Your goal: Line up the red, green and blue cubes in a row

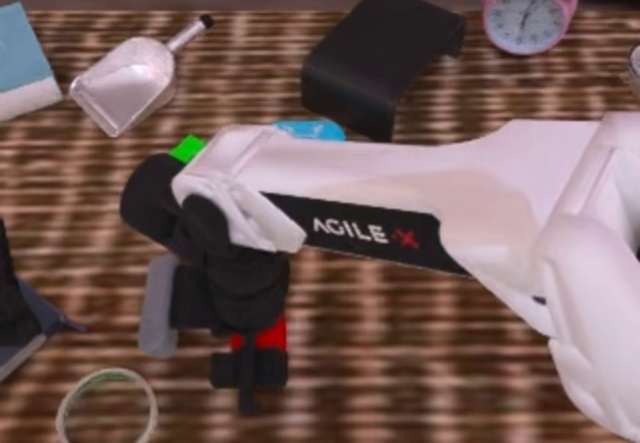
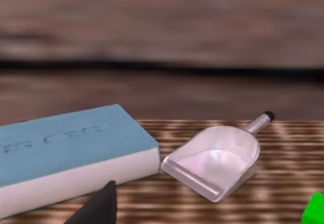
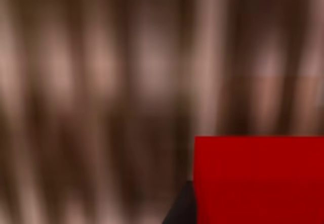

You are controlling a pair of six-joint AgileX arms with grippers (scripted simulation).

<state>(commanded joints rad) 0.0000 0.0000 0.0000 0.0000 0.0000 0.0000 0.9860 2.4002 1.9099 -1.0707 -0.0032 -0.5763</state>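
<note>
Red cube sits between the right gripper jaws, apparently clamped, low over the table. Risk: slipping or twisting on release, misaligned with green cube beyond the wrist.

Even soft lighting, faint shadows, glossy sheen on the metal scoop, right wrist view heavily blurred

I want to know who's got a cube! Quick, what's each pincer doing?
Right pincer: around the red cube, seemingly holding it.
Left pincer: parked at the table's left; grip can't be told.
</note>
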